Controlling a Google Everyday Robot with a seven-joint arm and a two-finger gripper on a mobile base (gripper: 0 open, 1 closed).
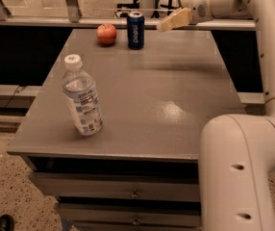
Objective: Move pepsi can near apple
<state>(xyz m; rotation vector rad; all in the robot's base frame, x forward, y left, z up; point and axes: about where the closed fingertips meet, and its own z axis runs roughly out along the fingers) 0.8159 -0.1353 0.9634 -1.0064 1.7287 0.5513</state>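
The dark blue pepsi can (135, 30) stands upright at the far edge of the grey table (176, 129). The red apple (106, 33) sits just left of it, a small gap apart. My gripper (162, 27) hangs to the right of the can and a little above the tabletop, clear of the can. It is open and holds nothing. Its tan fingers (176, 19) point left and down toward the can.
A clear plastic water bottle (82, 101) with a white cap stands near the table's front left. My white arm (238, 177) fills the right side and front right corner. A rail (41, 22) runs behind the table. Drawers (128, 191) sit under the tabletop.
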